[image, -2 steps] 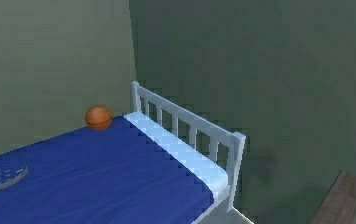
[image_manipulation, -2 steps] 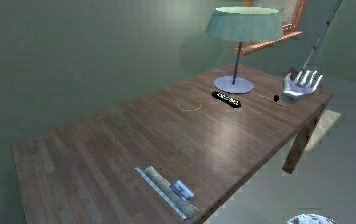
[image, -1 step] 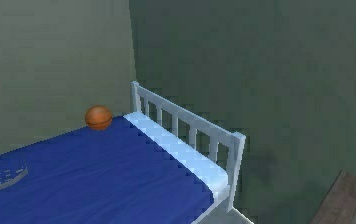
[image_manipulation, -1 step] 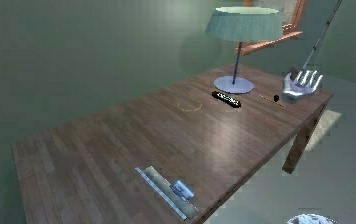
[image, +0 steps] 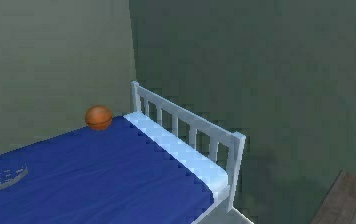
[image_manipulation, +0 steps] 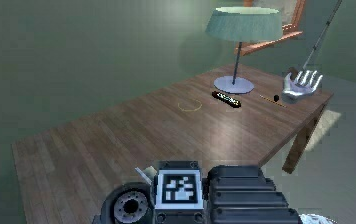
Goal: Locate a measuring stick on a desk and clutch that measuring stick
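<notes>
A wooden desk (image_manipulation: 106, 140) fills the middle of the arm side view. Near its far right part lies a short dark stick with light marks (image_manipulation: 227, 98), at the foot of a lamp (image_manipulation: 241, 30); it may be the measuring stick. The gripper's dark body (image_manipulation: 128, 207) sits at the bottom edge, on both sides of a white square with black marks (image_manipulation: 178, 188), over the desk's near edge. Its far end cannot be made out, so I cannot tell whether it holds anything.
On the desk are a white hand figure (image_manipulation: 302, 86), a thin yellowish loop (image_manipulation: 191, 104) and a small dark thing (image_manipulation: 276, 98). The forward view has a blue bed (image: 86, 175) with a white railed end (image: 186, 125) and an orange ball (image: 98, 118), with a wooden corner (image: 348, 200) at lower right.
</notes>
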